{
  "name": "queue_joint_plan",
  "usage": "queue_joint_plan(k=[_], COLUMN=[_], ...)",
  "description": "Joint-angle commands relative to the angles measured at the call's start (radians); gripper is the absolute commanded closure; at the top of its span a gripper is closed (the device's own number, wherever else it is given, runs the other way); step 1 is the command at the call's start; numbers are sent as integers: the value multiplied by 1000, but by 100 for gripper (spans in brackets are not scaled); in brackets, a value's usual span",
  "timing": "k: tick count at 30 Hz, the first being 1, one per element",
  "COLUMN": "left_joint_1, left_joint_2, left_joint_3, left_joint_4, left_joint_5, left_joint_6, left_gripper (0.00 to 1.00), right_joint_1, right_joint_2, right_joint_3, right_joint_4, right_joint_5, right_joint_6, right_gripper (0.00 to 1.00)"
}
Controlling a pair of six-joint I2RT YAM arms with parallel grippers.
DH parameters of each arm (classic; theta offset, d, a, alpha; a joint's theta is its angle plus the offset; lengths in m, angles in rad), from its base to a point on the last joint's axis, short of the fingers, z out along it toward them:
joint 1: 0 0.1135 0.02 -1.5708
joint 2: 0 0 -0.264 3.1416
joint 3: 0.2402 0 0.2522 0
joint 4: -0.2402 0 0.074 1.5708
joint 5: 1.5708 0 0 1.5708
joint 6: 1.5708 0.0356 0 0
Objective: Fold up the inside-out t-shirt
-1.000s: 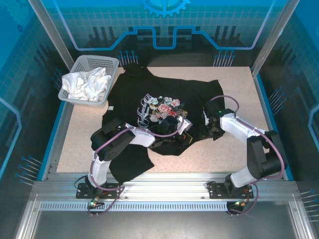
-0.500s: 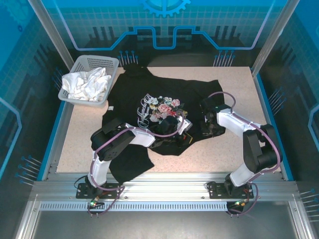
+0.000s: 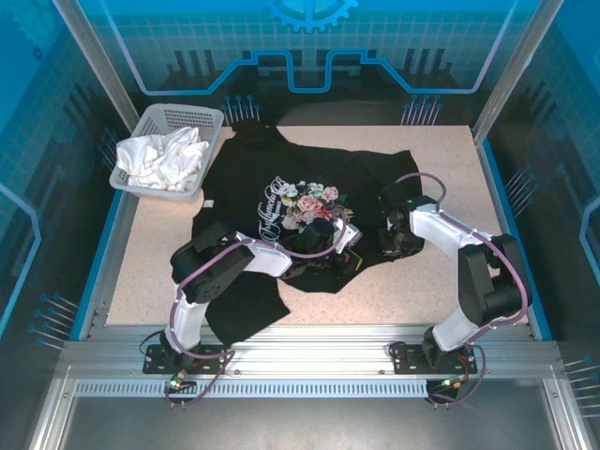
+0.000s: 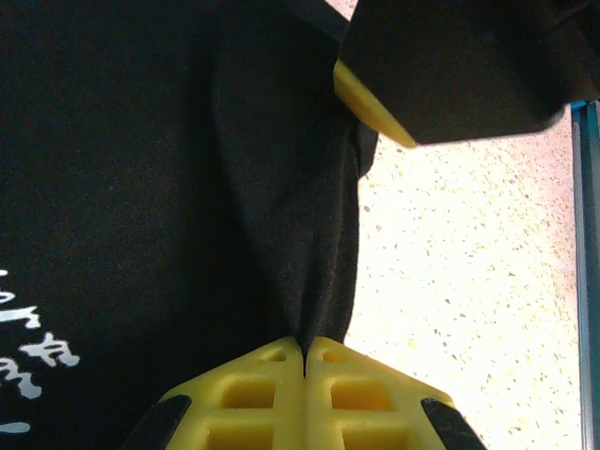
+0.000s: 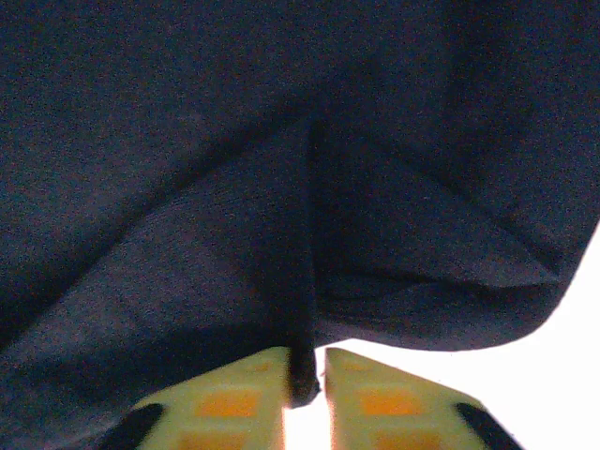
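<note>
I see the black t-shirt (image 3: 246, 178) spread across the table (image 3: 441, 272), flowered print up, rumpled along its near edge. Left gripper (image 4: 305, 352) is clamped on a fabric ridge there. Right gripper (image 5: 306, 367) is slightly open around a fold at the shirt's near edge, toward the right.

**Legible markings: none readable**

Item 1: white script lettering (image 3: 272, 199) on the black t-shirt (image 3: 309, 169), just left of its floral print (image 3: 311, 201), top view. It is too small to make out any word.
Item 2: white letter fragments (image 4: 33, 366) on the same garment, lower left of the left wrist view. They are cut off at the frame edge and unreadable
</note>
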Motion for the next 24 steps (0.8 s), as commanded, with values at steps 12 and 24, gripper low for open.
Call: queue_joint_plan(k=[12, 24], left_joint_1=[8, 6], left_joint_2=[-2, 1], left_joint_3=[-2, -6], left_joint_4=[22, 35], left_joint_5=[31, 36], left_joint_6=[-2, -7], left_gripper=[100, 100], right_joint_1=[9, -13], right_joint_2=[-41, -26], right_joint_3=[-76, -61], right_joint_4=[37, 11], right_joint_5=[-69, -23], right_joint_6=[117, 116], right_gripper=[59, 78])
